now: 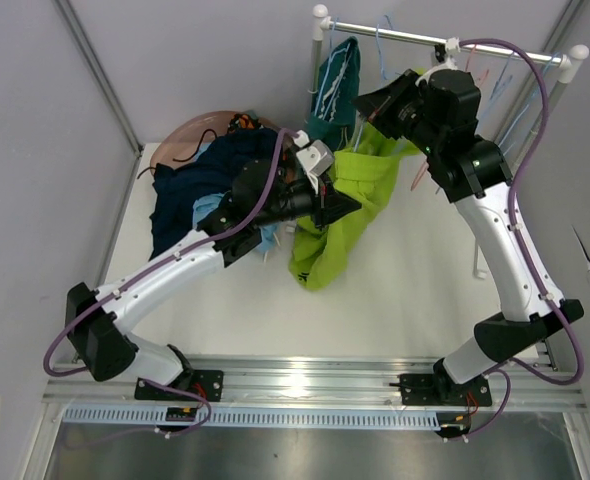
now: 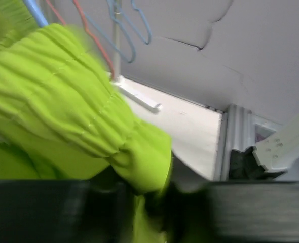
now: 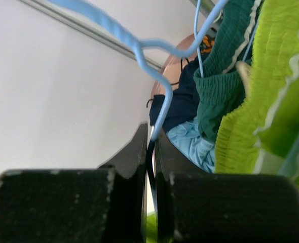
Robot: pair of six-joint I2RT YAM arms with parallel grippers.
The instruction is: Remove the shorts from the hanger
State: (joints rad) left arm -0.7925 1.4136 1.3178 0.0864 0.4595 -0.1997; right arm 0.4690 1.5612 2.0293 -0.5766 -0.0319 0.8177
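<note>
The lime green shorts (image 1: 340,225) hang from a light blue hanger (image 3: 159,101) and trail down onto the table. My left gripper (image 1: 337,205) is shut on their bunched fabric (image 2: 63,111), which fills the space between the blurred fingers in the left wrist view (image 2: 149,195). My right gripper (image 1: 372,105) is shut on the hanger's wire (image 3: 150,134) below the rail. The teal shorts (image 1: 333,85) hang on the rack. The navy shorts (image 1: 200,180), light blue shorts (image 1: 207,208) and patterned shorts (image 1: 243,123) lie piled at the back left.
The white clothes rack's rail (image 1: 425,38) spans the back right, with empty blue and red hangers (image 2: 124,30) on it. Its post (image 2: 116,45) and foot stand on the table. A brown bowl (image 1: 185,135) holds the pile, which spills over its front edge. Walls close in left and right.
</note>
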